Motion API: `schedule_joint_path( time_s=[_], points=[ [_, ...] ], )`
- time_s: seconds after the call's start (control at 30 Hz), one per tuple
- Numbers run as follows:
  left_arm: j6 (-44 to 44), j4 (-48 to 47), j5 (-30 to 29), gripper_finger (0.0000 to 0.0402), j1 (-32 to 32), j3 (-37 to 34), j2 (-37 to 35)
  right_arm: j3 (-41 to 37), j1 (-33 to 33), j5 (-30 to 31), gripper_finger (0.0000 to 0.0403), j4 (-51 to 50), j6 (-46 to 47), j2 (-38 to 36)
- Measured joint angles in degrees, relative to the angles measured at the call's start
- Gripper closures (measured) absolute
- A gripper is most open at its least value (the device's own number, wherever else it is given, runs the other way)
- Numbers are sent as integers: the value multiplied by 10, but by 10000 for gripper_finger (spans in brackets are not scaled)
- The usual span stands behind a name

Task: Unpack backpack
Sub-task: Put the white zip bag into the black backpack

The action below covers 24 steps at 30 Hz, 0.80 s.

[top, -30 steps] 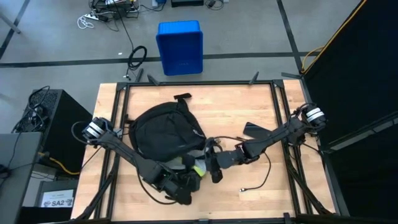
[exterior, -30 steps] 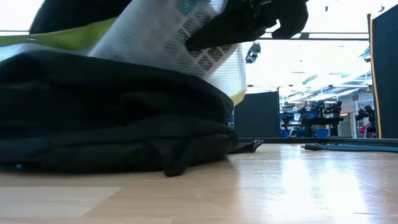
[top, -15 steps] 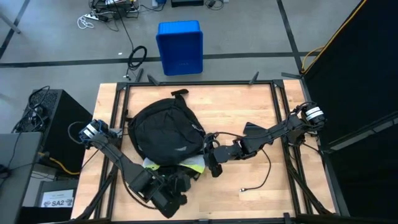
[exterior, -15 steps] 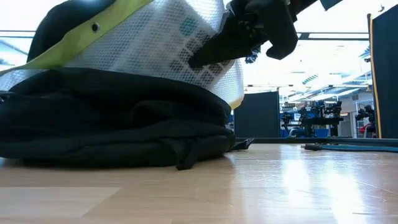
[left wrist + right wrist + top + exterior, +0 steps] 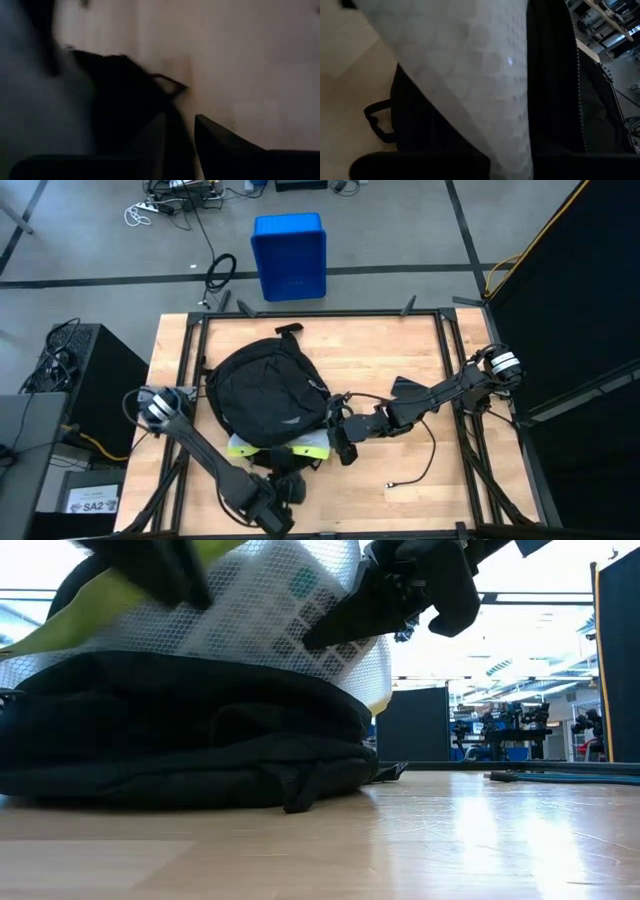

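Note:
The black backpack [image 5: 262, 390] lies flat on the wooden table, left of centre. A white mesh pouch [image 5: 275, 448] with yellow-green trim sticks out of its near end and rests on the black fabric [image 5: 180, 740]. My right gripper [image 5: 340, 448] is shut at the pouch's right end, reaching in from the right. My left gripper [image 5: 288, 488] hovers by the table's near edge, just short of the pouch. Its fingers [image 5: 210, 137] stand slightly apart with nothing between them. My right gripper comes slanting down from the table's right, and its fingers [image 5: 330, 625] lie against the pouch's right part. In the right wrist view the white mesh [image 5: 507, 150] runs down between the fingers. The fingers hide which edge or layer they pinch. The pouch rests on the backpack.
A blue plastic bin [image 5: 290, 255] stands on the floor beyond the table's far edge. A thin black cable [image 5: 415, 470] lies on the bare wood at the near right. The table's right half has free room.
My left gripper has gone down and toward the table's near edge, away from the backpack. The mesh pouch, bunched at the backpack's near end a second ago, now lies drawn out toward the left across that end. Its right end has stayed by my right gripper.

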Motion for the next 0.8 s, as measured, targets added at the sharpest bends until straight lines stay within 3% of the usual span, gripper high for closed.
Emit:
schedule_joint_path(
  time_s=[0.13,0.37,0.47,0.63,0.8],
  points=[
    [-51,-13,-34,306,-12,0,22,0,0,0,385,0,0,0],
    [-218,-168,-75,302,-18,0,34,0,3,0,385,2,1,0],
    [-259,-227,-64,302,-19,0,34,0,4,1,385,2,1,0],
    [-287,-251,-32,285,-18,0,34,0,4,-2,385,2,2,0],
    [-288,-240,-31,234,-4,-15,34,-1,4,-3,385,6,3,0]
  ],
)
